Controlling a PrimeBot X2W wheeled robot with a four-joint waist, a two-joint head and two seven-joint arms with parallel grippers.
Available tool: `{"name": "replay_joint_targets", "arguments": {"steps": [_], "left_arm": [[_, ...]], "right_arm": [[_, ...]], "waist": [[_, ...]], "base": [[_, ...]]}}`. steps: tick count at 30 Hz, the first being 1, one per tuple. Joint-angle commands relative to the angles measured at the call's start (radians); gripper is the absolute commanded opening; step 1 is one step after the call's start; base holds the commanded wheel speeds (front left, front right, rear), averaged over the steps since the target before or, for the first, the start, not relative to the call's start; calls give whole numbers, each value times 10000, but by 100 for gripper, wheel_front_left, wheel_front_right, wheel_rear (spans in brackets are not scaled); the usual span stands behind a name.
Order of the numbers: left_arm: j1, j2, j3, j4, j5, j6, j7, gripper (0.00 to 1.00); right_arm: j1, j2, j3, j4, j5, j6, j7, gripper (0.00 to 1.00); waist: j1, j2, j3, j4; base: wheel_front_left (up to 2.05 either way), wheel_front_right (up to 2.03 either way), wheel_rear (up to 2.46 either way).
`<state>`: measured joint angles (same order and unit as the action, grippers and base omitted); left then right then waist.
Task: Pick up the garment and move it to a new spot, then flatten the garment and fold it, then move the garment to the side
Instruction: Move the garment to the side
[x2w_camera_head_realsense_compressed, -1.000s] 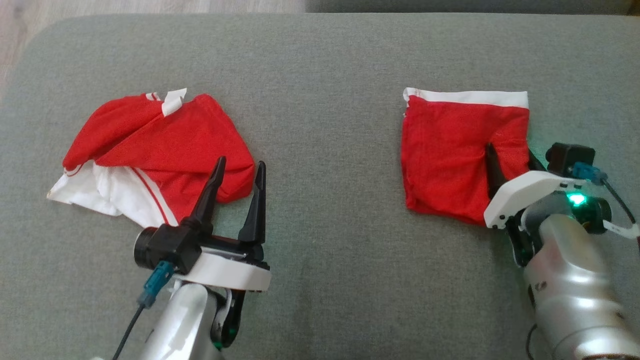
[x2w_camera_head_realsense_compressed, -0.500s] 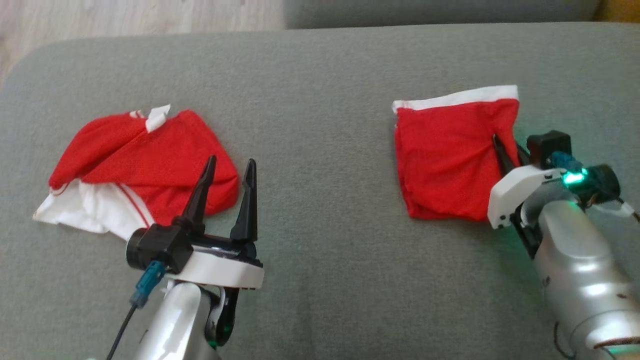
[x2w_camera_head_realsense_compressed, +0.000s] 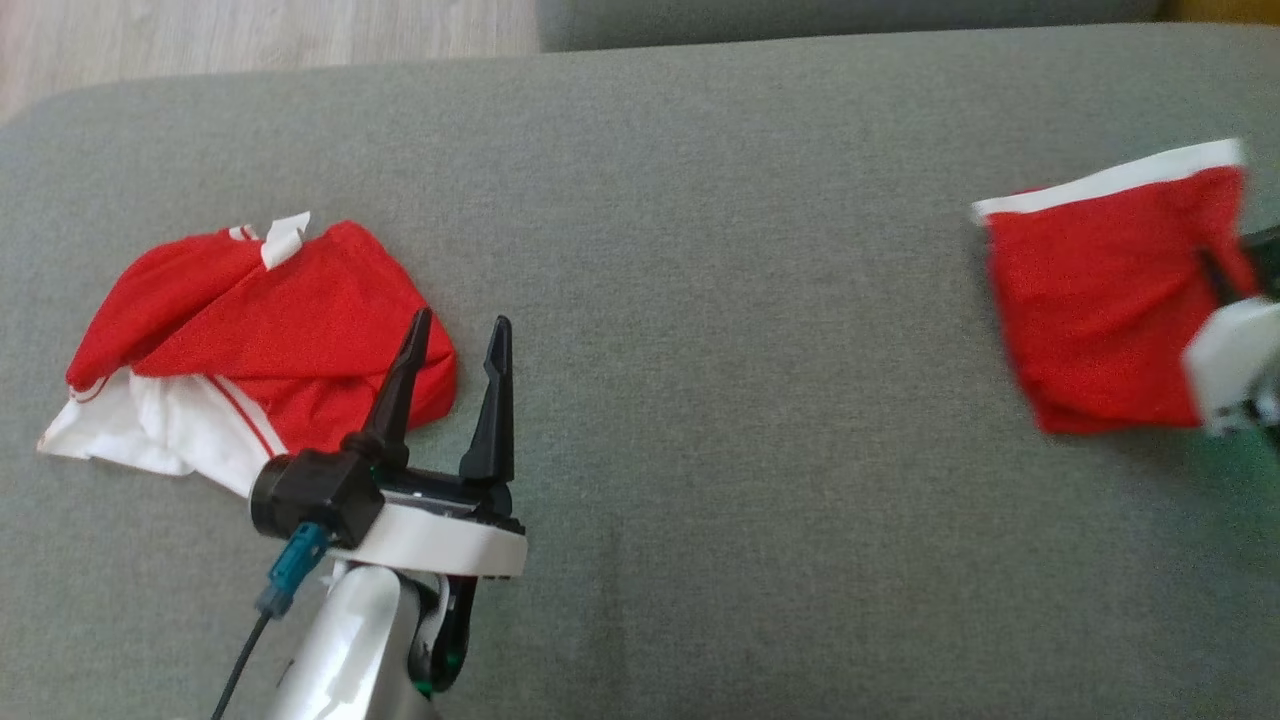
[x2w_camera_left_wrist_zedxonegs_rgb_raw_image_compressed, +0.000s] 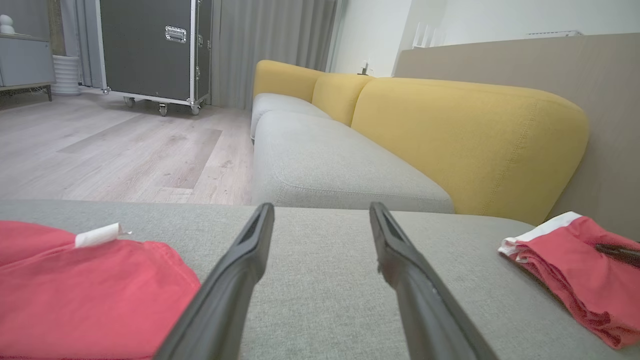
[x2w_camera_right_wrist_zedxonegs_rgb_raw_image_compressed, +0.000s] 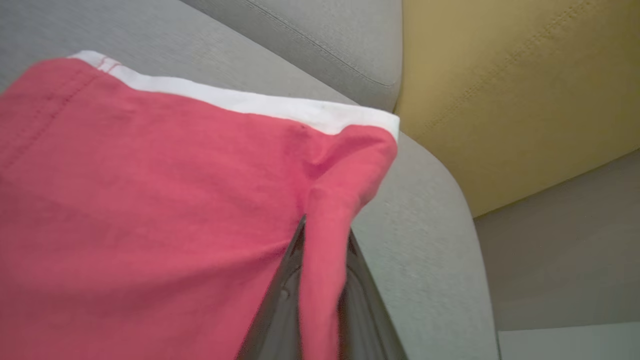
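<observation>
grey sofa seats (x2w_camera_left_wrist_zedxonegs_rgb_raw_image_compressed: 325, 165) with yellow backs (x2w_camera_left_wrist_zedxonegs_rgb_raw_image_compressed: 465, 140) — pale wood floor (x2w_camera_left_wrist_zedxonegs_rgb_raw_image_compressed: 125, 150), black wheeled case (x2w_camera_left_wrist_zedxonegs_rgb_raw_image_compressed: 150, 50) by grey curtains (x2w_camera_left_wrist_zedxonegs_rgb_raw_image_compressed: 270, 40).

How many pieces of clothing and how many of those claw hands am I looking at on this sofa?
Garments: 2, a crumpled red-and-white garment and a folded red garment
Grippers: 2, the left gripper open over the seat, the right gripper pinching the folded red garment
Total: 4
</observation>
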<state>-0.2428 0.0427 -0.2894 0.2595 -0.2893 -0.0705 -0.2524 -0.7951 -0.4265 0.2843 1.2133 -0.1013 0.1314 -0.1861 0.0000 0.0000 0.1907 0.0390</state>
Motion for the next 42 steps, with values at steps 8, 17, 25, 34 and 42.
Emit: {"name": "replay_joint_targets", "arguments": {"steps": [8,17,25,34,42], "left_arm": [[-580,75,329,-346,70,-34,-94,100],[-776,75,355,-337,105,-97,-94,100],[-795,75,394,-243,124,-79,-94,100],[-501,75,794,-280,214,-74,-94,100],[192,75,1316,-459,417,-106,-94,100]], "right_arm": [[-647,-1785,313,271,512,-7,219,0],[-853,-2459,122,428,527,-7,408,0],[-964,-2312,-756,418,563,-7,211,100],[-999,-1024,-1737,-352,302,-7,-457,100],[-396,1164,-2507,-2228,568,-7,-724,100]], "waist": [[0,0,560,292],[0,0,817,417],[0,0,705,320],[0,0,-287,-69],[0,0,-1585,-305]], "base": [[0,0,0],[0,0,0],[0,0,0],[0,0,0],[0,0,0]]}}
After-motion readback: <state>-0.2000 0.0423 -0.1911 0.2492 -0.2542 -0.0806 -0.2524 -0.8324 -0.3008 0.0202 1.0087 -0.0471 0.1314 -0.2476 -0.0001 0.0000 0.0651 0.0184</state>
